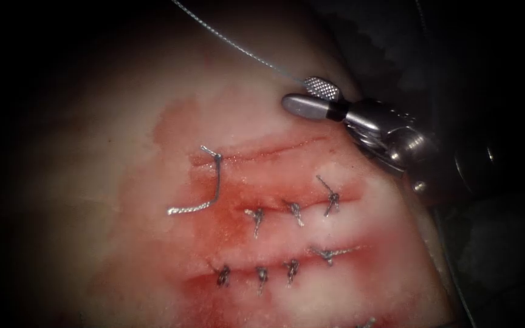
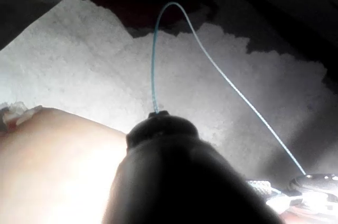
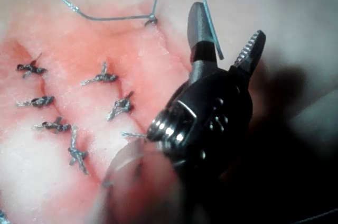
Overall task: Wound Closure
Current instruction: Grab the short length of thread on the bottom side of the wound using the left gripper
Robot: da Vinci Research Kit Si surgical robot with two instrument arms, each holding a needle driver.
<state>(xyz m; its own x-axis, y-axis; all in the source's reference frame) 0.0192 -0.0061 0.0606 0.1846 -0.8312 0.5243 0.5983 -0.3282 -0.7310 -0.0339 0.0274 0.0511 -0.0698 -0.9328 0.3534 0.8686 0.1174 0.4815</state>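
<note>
Right now the right arm's tool (image 1: 306, 96) is sitting above the upper right part of the tissue (image 1: 92, 182), coming in from the right, its jaws spread apart and gripping nothing. A thin strand of thread (image 1: 232, 45) is running from the top of the endoscope view down to the open jaws and is lying between or just against them; cannot tell if it is touching. In the right wrist view the same tool (image 3: 224, 39) is showing its jaws parted, one smooth and one serrated, with the thread (image 3: 208, 15) passing between them, not clamped. In the left wrist view the left arm's tool (image 2: 158, 123) is showing as a dark rounded tip with the thread (image 2: 211, 63) coming out of it, arching up and running down toward the right tool; whether its jaws are parted or clenched on that thread, cannot tell. On the tissue three cuts are lying roughly horizontal: the top cut (image 1: 268, 149) is carrying one knot with a long cut end of thread (image 1: 211, 188) trailing down and to the left, the middle cut (image 1: 293, 206) is carrying three stitches, the bottom cut (image 1: 274, 270) four. Red fluid (image 1: 232, 231) is staining the tissue around the cuts. Needle position: cannot tell.
</note>
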